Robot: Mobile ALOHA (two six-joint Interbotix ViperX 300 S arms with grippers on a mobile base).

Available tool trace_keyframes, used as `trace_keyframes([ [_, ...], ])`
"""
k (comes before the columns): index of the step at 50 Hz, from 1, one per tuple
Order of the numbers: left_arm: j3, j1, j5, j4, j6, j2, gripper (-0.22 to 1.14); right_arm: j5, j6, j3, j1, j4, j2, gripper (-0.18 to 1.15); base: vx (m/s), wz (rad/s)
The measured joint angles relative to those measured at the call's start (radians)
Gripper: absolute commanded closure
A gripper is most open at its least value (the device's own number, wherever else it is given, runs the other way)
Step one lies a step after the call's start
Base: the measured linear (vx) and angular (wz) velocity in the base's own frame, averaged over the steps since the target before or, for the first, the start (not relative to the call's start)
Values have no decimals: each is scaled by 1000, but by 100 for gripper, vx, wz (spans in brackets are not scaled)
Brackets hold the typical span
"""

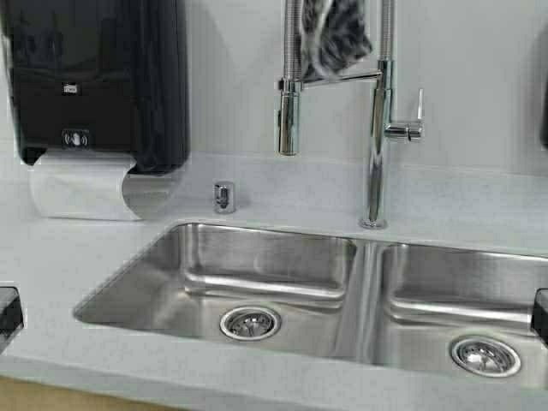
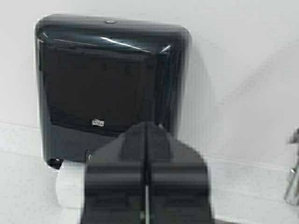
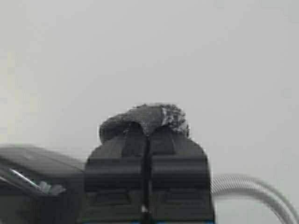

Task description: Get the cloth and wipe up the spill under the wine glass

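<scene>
The cloth (image 1: 338, 34), dark with a pale print, hangs at the top of the high view between the faucet's coiled hoses. In the right wrist view a bunched fold of the cloth (image 3: 149, 116) sticks out past the tips of my right gripper (image 3: 147, 133), which is shut on it, high up in front of the wall. My left gripper (image 2: 147, 128) is shut with nothing in it and faces the black paper towel dispenser (image 2: 107, 84). The wine glass is out of view.
A double steel sink (image 1: 257, 257) fills the counter ahead, with a tall spring faucet (image 1: 377, 128) behind its divider. The dispenser (image 1: 94, 77) hangs on the wall at left with white paper (image 1: 81, 184) curling out. A small chrome fitting (image 1: 224, 197) stands on the counter.
</scene>
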Motion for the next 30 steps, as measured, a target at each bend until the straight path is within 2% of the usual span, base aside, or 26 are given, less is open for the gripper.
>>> trace_keyframes([
  [19, 0, 0, 0, 0, -6, -5, 89, 308, 11, -149, 141, 0, -140, 90, -14, 9],
  [30, 5, 2, 2, -6, -6, -31, 89, 509, 11, -147, 305, -3, -215, 90, -7, 22],
])
